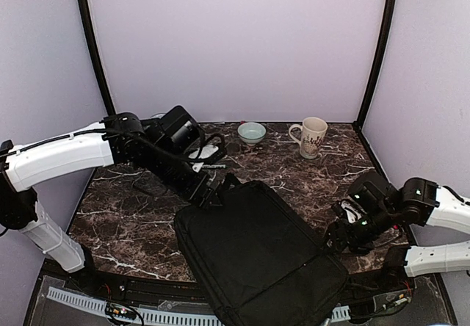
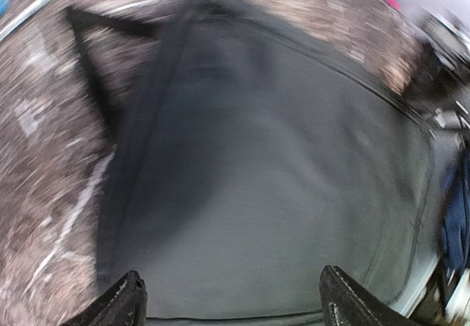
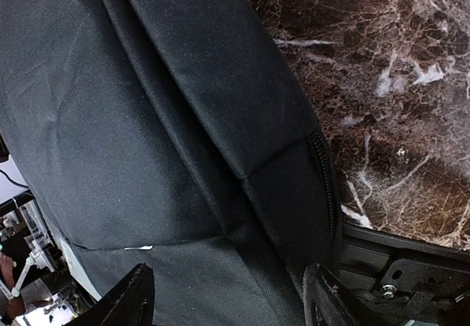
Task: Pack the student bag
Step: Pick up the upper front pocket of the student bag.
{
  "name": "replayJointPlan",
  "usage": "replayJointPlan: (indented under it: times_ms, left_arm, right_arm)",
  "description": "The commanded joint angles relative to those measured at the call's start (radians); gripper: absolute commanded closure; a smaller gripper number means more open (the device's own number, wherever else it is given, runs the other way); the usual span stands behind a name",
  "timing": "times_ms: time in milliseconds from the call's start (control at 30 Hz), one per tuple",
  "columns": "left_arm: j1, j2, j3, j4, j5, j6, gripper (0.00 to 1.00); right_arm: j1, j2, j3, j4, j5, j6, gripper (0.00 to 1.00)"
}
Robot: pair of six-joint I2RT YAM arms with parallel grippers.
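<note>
The student bag (image 1: 257, 256) is a large black fabric backpack lying flat at the near middle of the marble table (image 1: 117, 223), with its near end over the front edge. My left gripper (image 1: 211, 192) hovers at the bag's far left corner. In the blurred left wrist view the left gripper (image 2: 231, 308) is open, with the bag's panel (image 2: 264, 164) spread below it. My right gripper (image 1: 338, 236) is at the bag's right edge. In its wrist view the right gripper (image 3: 231, 300) stands open astride the bag's zippered side (image 3: 220, 120); its fingertips (image 3: 136, 296) show no pinch on the fabric.
A white mug (image 1: 312, 136) and a small pale green bowl (image 1: 252, 132) stand at the back of the table. A pen (image 1: 211, 166) and a flat dark item (image 1: 150, 185) lie under the left arm. Purple walls enclose the table on three sides.
</note>
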Motion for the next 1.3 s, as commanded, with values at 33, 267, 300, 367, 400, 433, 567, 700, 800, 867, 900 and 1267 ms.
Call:
replayJointPlan:
  times_ms: [33,267,300,367,400,433,567,700,800,867,900,1267]
  left_arm:
    - [-0.188,0.019,0.066,0.100,-0.039,0.136,0.16]
    - [-0.390,0.209,0.305,0.033,-0.209,0.277,0.15]
    - [-0.410,0.237,0.335,0.016,-0.227,0.287,0.15]
    - [-0.453,0.289,0.387,-0.010,-0.263,0.315,0.13]
    - [-0.476,0.313,0.406,-0.021,-0.281,0.327,0.13]
    - [-0.492,0.340,0.427,-0.033,-0.294,0.333,0.12]
    - [-0.536,0.444,0.486,-0.073,-0.344,0.341,0.11]
    - [-0.548,0.508,0.494,-0.080,-0.406,0.340,0.07]
    - [-0.553,0.521,0.462,-0.036,-0.379,0.354,0.04]
    - [-0.562,0.530,0.443,0.004,-0.400,0.367,0.02]
    - [-0.563,0.537,0.440,0.011,-0.412,0.372,0.02]
    - [-0.564,0.607,0.405,0.067,-0.479,0.379,0.01]
  right_arm:
    - [-0.001,-0.013,-0.053,0.080,-0.012,-0.021,0.30]
    - [-0.002,0.014,-0.135,0.189,-0.026,-0.024,0.37]
    - [-0.002,0.020,-0.141,0.189,-0.016,-0.031,0.37]
    - [-0.001,0.033,-0.139,0.155,0.025,-0.055,0.36]
    - [-0.001,0.041,-0.136,0.131,0.045,-0.067,0.35]
    - [-0.001,0.045,-0.134,0.111,0.062,-0.076,0.33]
    - [-0.001,0.055,-0.160,0.127,0.070,-0.083,0.30]
    - [-0.001,0.080,-0.202,0.179,0.047,-0.080,0.30]
    - [-0.001,0.092,-0.217,0.202,0.056,-0.076,0.30]
    - [-0.001,0.094,-0.217,0.221,0.065,-0.068,0.30]
    - [-0.001,0.095,-0.216,0.228,0.066,-0.064,0.30]
    - [-0.001,0.101,-0.204,0.232,0.074,-0.057,0.31]
